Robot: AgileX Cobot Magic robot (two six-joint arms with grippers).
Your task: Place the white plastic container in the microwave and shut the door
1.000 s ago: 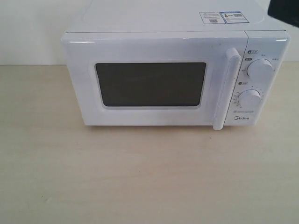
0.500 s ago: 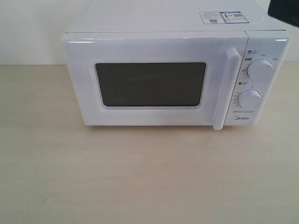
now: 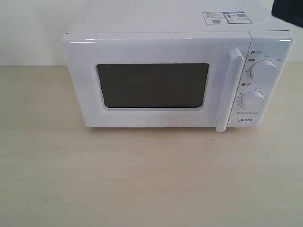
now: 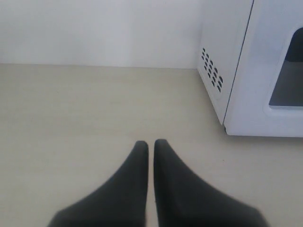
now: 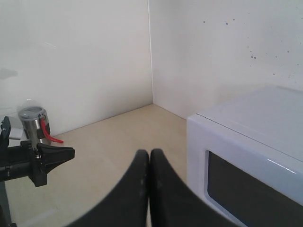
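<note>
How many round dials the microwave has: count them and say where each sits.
2. The upper dial and the lower dial are stacked on the microwave front, right of the door handle. None seems hidden.

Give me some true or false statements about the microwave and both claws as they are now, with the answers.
The door is shut. True.
The white container sits on the table. False: no white container shows in any view.
The left claw is closed and empty. True.
The right claw is wide open. False: its fingers are pressed together.
The handle is on the door's left edge in the exterior view. False: it is on the right edge, beside the dials.
</note>
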